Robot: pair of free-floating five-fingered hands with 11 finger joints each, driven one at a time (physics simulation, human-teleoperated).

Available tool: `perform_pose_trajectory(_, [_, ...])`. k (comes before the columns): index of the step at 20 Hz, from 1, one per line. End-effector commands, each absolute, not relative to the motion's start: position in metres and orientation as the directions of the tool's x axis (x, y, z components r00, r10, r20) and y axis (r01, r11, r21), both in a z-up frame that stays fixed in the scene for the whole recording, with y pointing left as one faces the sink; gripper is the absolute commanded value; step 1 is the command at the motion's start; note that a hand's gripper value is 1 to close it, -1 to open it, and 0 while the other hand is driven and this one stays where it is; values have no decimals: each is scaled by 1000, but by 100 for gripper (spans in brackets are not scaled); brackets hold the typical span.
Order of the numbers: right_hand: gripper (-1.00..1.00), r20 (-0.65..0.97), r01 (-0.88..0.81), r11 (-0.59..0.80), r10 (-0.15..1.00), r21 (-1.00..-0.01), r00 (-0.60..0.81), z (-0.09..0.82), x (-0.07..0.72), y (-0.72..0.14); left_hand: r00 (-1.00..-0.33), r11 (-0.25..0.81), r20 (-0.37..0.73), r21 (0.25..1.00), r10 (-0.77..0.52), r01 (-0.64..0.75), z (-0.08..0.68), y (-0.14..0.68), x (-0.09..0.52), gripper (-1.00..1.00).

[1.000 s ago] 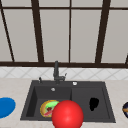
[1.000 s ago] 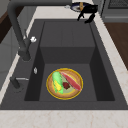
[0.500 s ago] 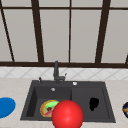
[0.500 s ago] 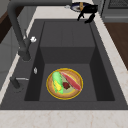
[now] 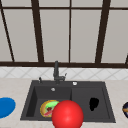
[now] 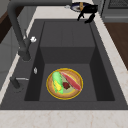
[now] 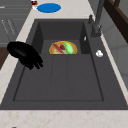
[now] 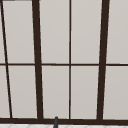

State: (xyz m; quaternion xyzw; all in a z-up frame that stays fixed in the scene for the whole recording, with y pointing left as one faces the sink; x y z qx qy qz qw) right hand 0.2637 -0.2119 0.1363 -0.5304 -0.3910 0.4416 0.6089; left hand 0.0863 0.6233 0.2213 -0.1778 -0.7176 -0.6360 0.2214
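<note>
The right hand [image 5: 93, 103] hangs over the sink's [image 5: 107, 100] shallow right half — fingers loosely drooping, holding nothing. Well apart from it, in the deeper left basin, lies the food plate [image 6: 64, 83], under the faucet [image 5: 56, 72].

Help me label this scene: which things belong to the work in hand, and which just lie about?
In hand: right robot hand, open, over the shallow half of the sink.
Lying about: food plate, blue plate, red ball, faucet, dark dish.
</note>
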Motion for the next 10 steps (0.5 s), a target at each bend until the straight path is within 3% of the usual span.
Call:
perform_pose_trajectory(1, [0, 8, -123, 47, 953, -991, 304, 136, 264, -212, -807, 148, 590, 800, -13, 582, 210, 634, 94, -100])
perform_pose_trajectory(10, [0, 8, -123, 47, 953, -991, 304, 136, 264, -212, -800, 135, 599, 795, -19, 592, 180, 648, 113, -100])
